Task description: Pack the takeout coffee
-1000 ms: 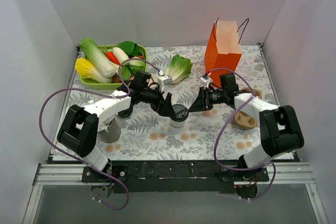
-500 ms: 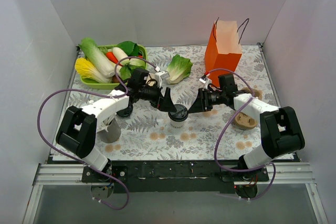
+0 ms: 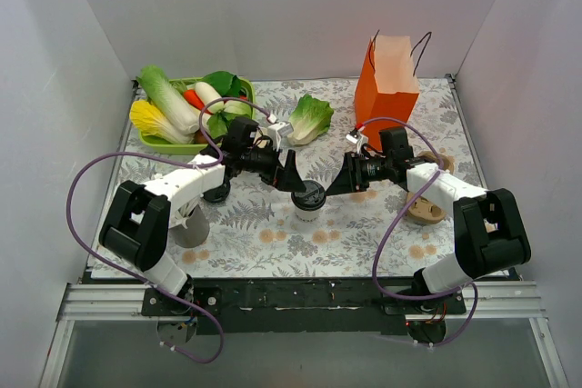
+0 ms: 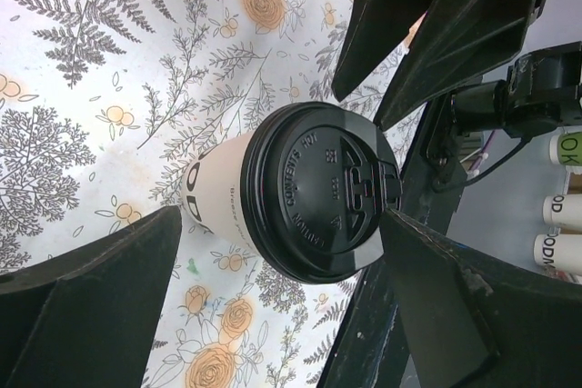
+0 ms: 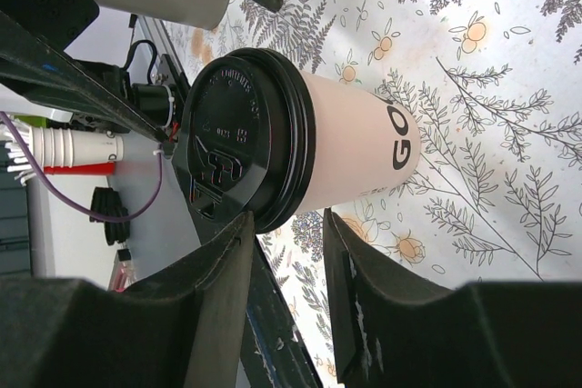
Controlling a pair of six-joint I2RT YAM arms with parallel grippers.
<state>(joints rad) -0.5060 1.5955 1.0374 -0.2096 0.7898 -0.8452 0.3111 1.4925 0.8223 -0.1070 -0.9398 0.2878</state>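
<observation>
The takeout coffee (image 3: pixel 309 200), a small white cup with a black lid, stands upright on the floral cloth between my two grippers. My left gripper (image 3: pixel 290 175) hovers just behind and left of it, open wide. In the left wrist view the lidded cup (image 4: pixel 314 193) lies just ahead of the spread fingers (image 4: pixel 86 302), untouched. My right gripper (image 3: pixel 337 180) is close on the cup's right, partly open with nothing between its fingers (image 5: pixel 368 297); the cup (image 5: pixel 350 147) sits just beyond their tips. The orange paper bag (image 3: pixel 386 90) stands open at the back right.
A green tray (image 3: pixel 162 143) of vegetables sits at the back left, with a loose cabbage (image 3: pixel 310 118) beside it. A grey cup (image 3: pixel 190 230) stands near the left arm's base. A brown object (image 3: pixel 425 212) lies under the right forearm. White walls enclose the table.
My left gripper has lifted back a little from the cup, toward the rear. The right gripper and the cup have hardly moved.
</observation>
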